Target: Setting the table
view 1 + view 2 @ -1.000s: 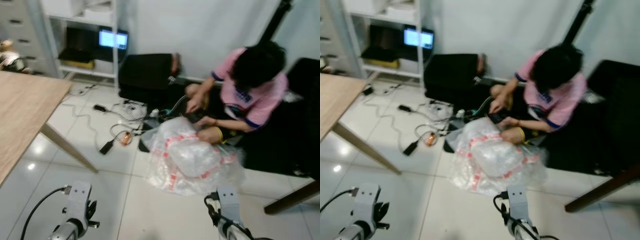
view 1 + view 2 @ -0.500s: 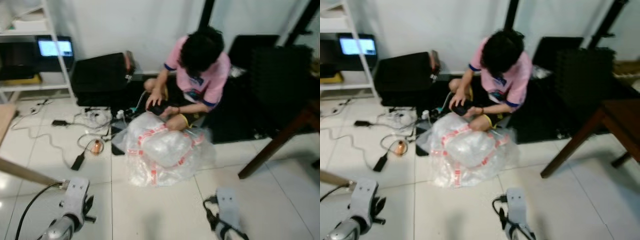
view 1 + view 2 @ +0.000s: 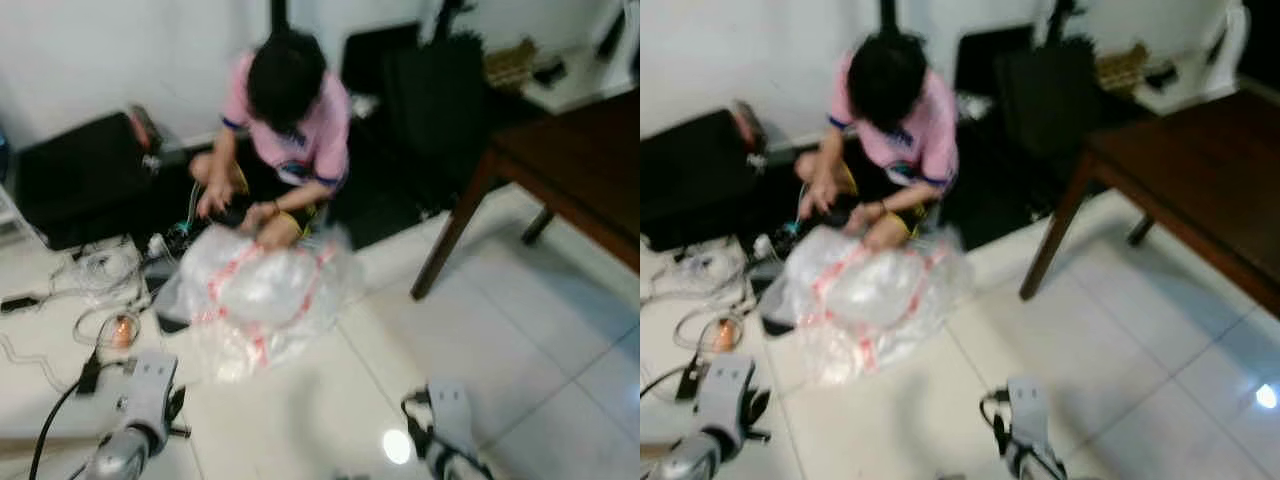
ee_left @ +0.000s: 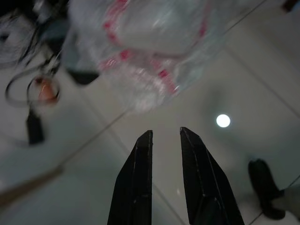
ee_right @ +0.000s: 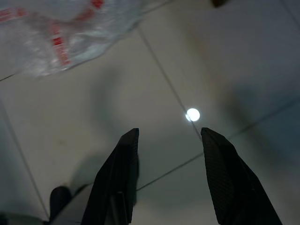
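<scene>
Left eye view: person seated on white tile floor behind clear plastic bag; dark table at right.
Left wrist view: left claw narrowly parted, empty, above floor.
Right wrist view: right claw released, wide, empty.

Head and wrist cameras, floorward

Silver arms end in boxy grey wrists, black cables, and each claw has long black fingers.

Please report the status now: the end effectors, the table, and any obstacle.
Left end effector and right end effector both open, empty, high over floor. Dark table ahead right, bare. Person and plastic bag on floor ahead left.
</scene>
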You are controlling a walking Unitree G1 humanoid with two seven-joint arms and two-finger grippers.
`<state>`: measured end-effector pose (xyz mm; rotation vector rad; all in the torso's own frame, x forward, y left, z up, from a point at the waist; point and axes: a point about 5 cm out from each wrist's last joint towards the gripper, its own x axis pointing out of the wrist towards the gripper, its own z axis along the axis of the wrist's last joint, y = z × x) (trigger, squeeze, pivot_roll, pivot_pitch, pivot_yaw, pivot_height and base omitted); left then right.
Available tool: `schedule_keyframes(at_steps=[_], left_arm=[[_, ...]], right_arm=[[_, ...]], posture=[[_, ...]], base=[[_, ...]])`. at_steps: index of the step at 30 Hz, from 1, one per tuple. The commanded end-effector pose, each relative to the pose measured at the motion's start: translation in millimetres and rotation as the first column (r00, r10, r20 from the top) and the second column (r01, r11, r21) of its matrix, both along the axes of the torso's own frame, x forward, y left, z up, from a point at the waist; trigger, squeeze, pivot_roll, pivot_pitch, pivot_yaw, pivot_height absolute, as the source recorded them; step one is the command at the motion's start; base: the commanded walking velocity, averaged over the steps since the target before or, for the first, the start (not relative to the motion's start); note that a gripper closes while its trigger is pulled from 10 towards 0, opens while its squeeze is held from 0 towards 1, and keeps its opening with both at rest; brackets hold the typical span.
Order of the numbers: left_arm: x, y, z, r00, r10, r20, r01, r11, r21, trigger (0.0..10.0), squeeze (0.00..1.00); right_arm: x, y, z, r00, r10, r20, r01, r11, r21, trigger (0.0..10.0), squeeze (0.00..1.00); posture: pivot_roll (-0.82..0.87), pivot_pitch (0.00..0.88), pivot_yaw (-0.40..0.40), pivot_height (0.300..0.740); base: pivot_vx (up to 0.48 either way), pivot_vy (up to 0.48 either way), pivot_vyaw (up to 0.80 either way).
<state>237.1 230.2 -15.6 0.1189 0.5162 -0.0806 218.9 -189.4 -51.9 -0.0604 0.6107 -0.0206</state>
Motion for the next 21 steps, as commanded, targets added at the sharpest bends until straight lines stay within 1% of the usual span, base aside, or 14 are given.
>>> schedule_keyframes(at_steps=[1, 9, 21], left_arm=[[-4.6, -0.2, -4.4, 1.0, -0.003, -0.021, 0.003, 1.0, 0.003, 10.0, 0.0], [1.1, -2.7, -0.8, 1.0, -0.008, -0.003, 0.008, 1.0, -0.003, 10.0, 0.0], [4.9, -5.2, 2.0, 1.0, -0.013, 0.011, 0.013, 1.0, -0.009, 10.0, 0.0]], right_arm=[[-4.5, -1.9, -2.6, 1.0, -0.008, -0.01, 0.008, 1.0, -0.004, 10.0, 0.0], [-4.3, -1.7, -2.6, 1.0, -0.008, -0.008, 0.008, 1.0, -0.004, 10.0, 0.0], [-4.1, -3.1, -2.1, 1.0, -0.014, -0.004, 0.014, 1.0, -0.006, 10.0, 0.0]], posture=[[0.01, 0.054, 0.07, 0.74], [0.01, 0.053, 0.068, 0.74], [0.0, 0.057, 0.068, 0.74]], base=[[0.0, 0.0, -0.78], [0.0, 0.0, -0.78], [0.0, 0.0, -0.78]])
